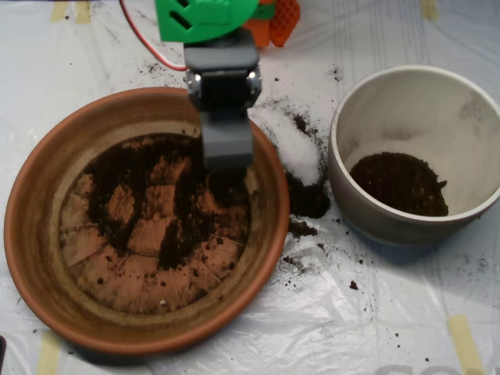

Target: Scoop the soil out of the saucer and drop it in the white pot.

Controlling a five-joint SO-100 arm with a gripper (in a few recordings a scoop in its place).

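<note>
The terracotta saucer (31, 226) fills the left half of the overhead view. Dark soil (133, 183) lies in thin, scattered patches over its ringed floor, thickest toward the back. The grey scoop (227, 160) reaches down from the arm at the top, its tip held above the soil near the saucer's back right wall. At the right stands the white pot (351, 187), with a mound of soil (400, 183) on its floor.
Between saucer and pot lie a white powder patch (295, 148) and a clump of spilled soil (308, 199) on the plastic sheet. Crumbs dot the sheet (351, 285) in front. The green and orange arm parts (215, 16) sit at the top edge.
</note>
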